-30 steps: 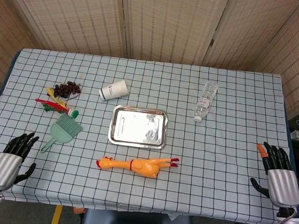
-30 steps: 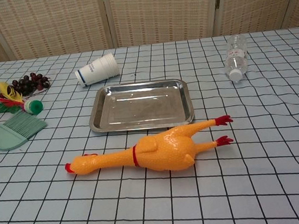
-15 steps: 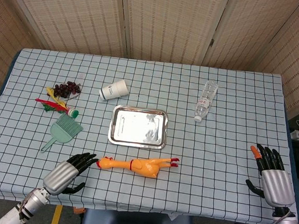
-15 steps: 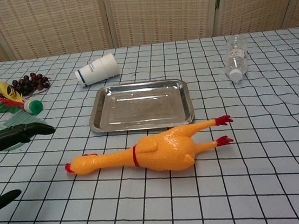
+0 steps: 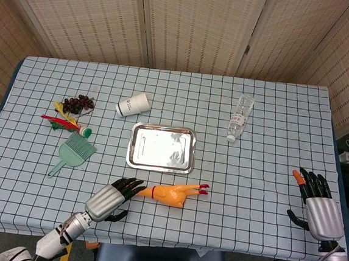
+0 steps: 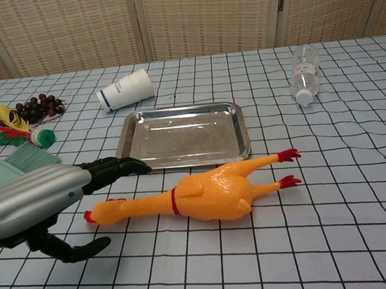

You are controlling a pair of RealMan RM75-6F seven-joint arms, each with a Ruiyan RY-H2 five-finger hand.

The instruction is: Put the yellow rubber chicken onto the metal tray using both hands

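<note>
My left hand has swung in from the tabletop's left edge, fingers spread and empty over the head of the yellow rubber chicken, which lies near the front edge just before the metal tray, while my right hand hovers open at the right edge.

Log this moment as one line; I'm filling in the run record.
phase: approach | left hand: open, over rubber chicken head end, no grip | right hand: open, far right | metal tray: holds nothing

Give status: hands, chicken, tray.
Left hand open, over the rubber chicken head end, no grip. Right hand open, far off at table edge. Chicken on cloth; metal tray empty, path clear.
</note>
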